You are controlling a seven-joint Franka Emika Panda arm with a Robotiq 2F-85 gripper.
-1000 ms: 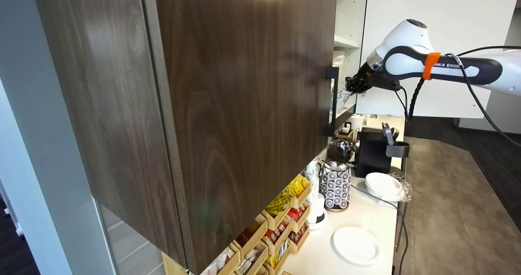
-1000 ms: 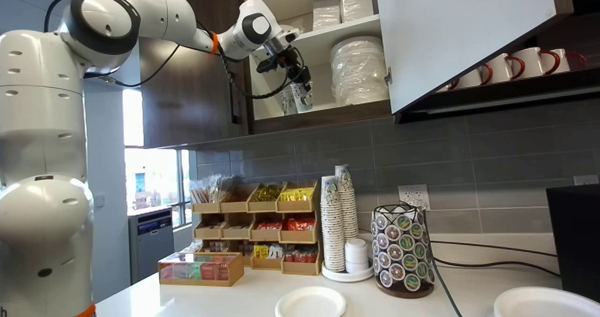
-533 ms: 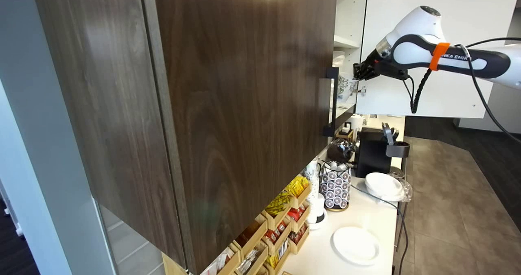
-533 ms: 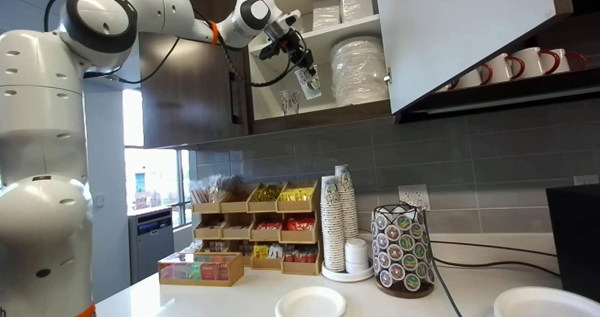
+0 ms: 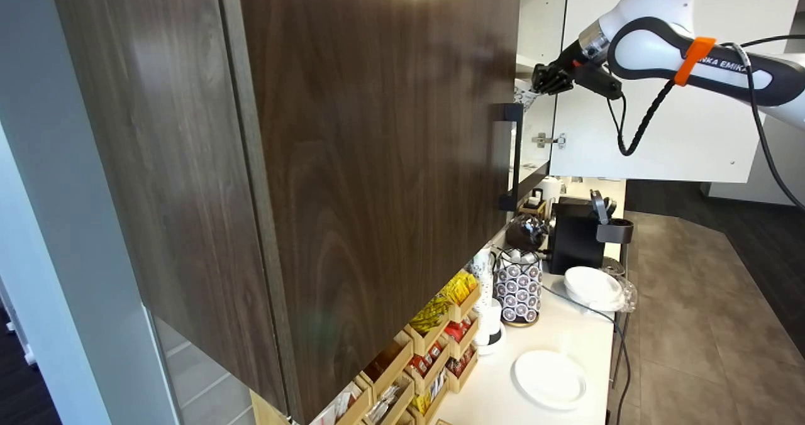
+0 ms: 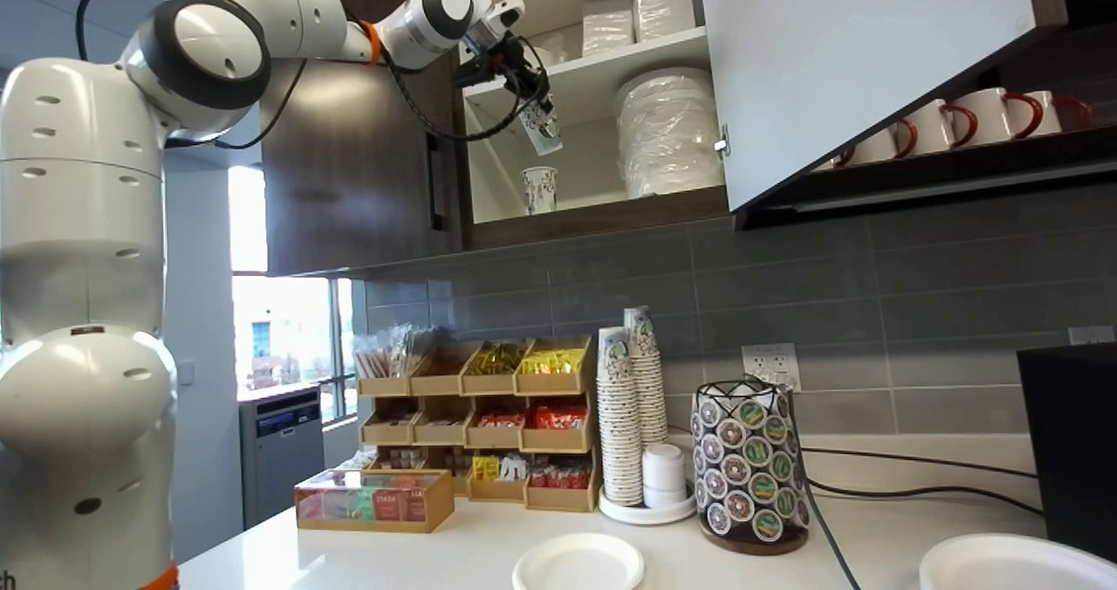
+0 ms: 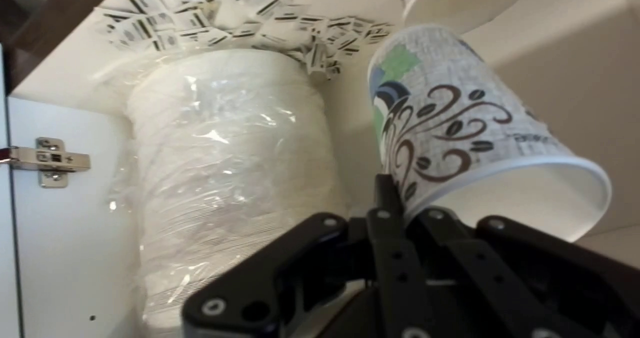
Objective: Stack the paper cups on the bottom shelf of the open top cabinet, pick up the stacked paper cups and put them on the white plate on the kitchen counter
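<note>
As stacking seems in hand, the gripper pinches a tilted paper cup above the second cup on the shelf; next, straighten and nest it, alignment being unclear here.

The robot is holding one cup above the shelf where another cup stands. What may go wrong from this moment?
The held cup hangs tilted, pinched at its rim, so it might twist or slip from the jaws. Lowered at that angle, it may strike the upright cup and knock it over instead of nesting. The wrapped stack stands nearby; the jaws could bump it.
</note>
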